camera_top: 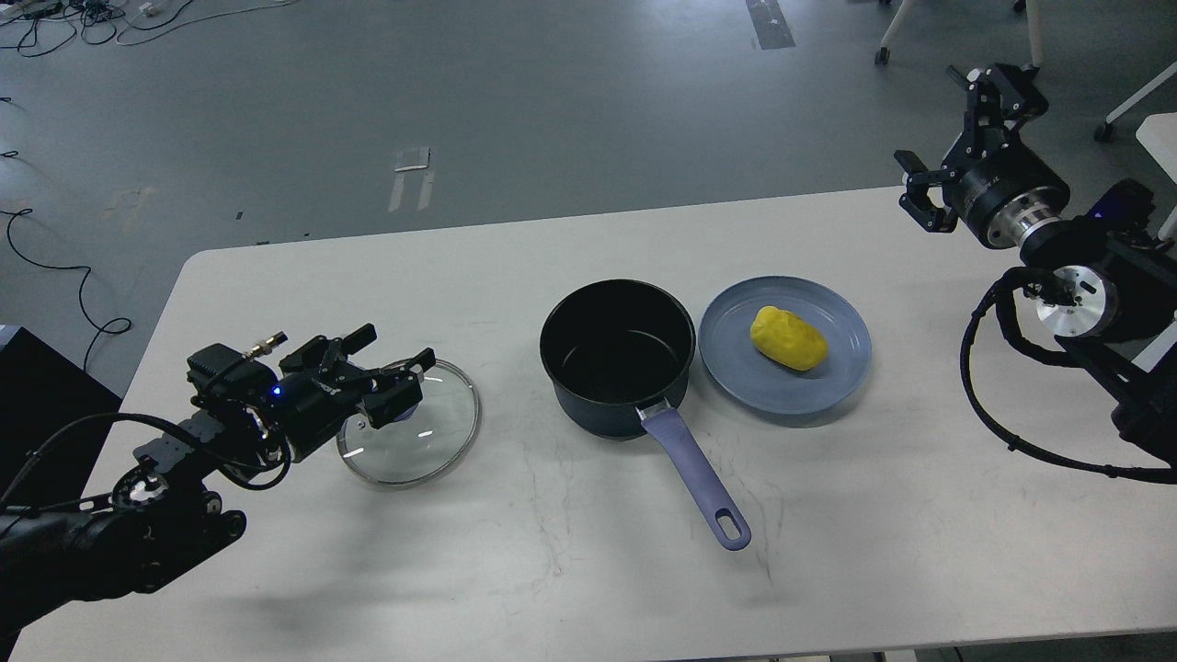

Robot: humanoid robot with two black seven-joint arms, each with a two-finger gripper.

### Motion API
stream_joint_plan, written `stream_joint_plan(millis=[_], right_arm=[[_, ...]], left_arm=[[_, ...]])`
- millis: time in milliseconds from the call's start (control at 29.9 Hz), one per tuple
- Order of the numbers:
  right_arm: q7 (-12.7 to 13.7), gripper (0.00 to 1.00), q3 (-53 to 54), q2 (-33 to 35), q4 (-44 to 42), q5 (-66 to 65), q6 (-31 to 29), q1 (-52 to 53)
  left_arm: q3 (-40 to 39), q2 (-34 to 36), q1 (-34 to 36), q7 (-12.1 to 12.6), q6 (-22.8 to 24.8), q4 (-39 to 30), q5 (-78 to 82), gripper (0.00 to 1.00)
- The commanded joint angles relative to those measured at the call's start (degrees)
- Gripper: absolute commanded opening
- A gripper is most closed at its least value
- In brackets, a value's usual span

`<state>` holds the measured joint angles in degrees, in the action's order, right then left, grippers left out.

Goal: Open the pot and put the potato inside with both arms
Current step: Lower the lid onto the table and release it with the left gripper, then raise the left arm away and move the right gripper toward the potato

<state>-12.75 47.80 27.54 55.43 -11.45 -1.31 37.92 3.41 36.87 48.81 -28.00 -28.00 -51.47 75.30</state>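
The dark pot [618, 354] stands open and empty at the table's middle, its purple handle [696, 480] pointing toward me. The yellow potato [788, 338] lies on a blue plate [832, 379] just right of the pot. The glass lid [414, 437] lies on the table left of the pot. My left gripper [390, 366] is open just above the lid's blue knob, which it mostly hides. My right gripper [956, 136] is open and empty, raised above the table's far right corner, well away from the potato.
The white table [552, 588] bears only the pot, plate and lid. Cables lie on the floor at the far left [55, 267]. Chair legs [1034, 37] stand beyond the far right corner.
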Motion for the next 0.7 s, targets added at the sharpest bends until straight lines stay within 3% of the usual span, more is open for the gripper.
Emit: stream_joint_plan(millis=[0,134,267,401,434,468,534,568,635,668], right_arm=[[0.0,1.0,-0.17,0.24,-0.06,-0.33,-0.27,0.49],[-0.17,1.0,-1.57,0.15,0.03,-0.77,-0.27,1.11],[-0.17,1.0,-2.1,0.15,0.29,-0.77,-0.27,1.28],[-0.17,1.0,-2.1,0.15,0.47,-0.77,-0.27,1.28],[-0.17,1.0,-2.19,0.24,0.64,-0.77,-0.27,1.28],[-0.17,1.0,-2.28,0.24,0.73,-0.77,-0.27,1.28],[-0.08,1.0,-2.45,0.33,0.73,-0.86,-1.06,1.28],[-0.08,1.0,-2.45,0.33,0.73,-0.86,-1.06,1.28],[-0.08,1.0,-2.63,0.24,0.82,-0.95,-3.34,1.37],[-0.08,1.0,-2.89,0.24,0.99,-1.03,-3.43,1.55]], left_arm=[[-0.25,0.31,4.62,0.0,0.0,-1.35,-8.22,0.98],[-3.84,-0.22,8.84,0.0,0.4,-2.15,-22.72,0.98],[-9.81,-0.92,11.84,0.0,16.01,-1.01,-39.31,0.99],[-14.74,-1.19,11.84,0.0,22.28,-0.65,-46.2,0.99],[-17.36,-1.27,11.66,3.7,23.85,-0.65,-48.64,0.99],[-18.78,-1.36,11.58,5.65,24.83,-0.65,-50.06,0.99],[-23.69,-1.54,10.53,13.45,29.9,-0.48,-57.16,0.99],[-23.71,-1.54,10.52,13.49,29.93,-0.48,-57.19,0.99],[-26.69,-2.85,8.68,19.79,35.27,1.09,-64.98,0.99],[-27.31,-3.47,8.5,21.04,36.34,1.8,-66.76,0.99]])
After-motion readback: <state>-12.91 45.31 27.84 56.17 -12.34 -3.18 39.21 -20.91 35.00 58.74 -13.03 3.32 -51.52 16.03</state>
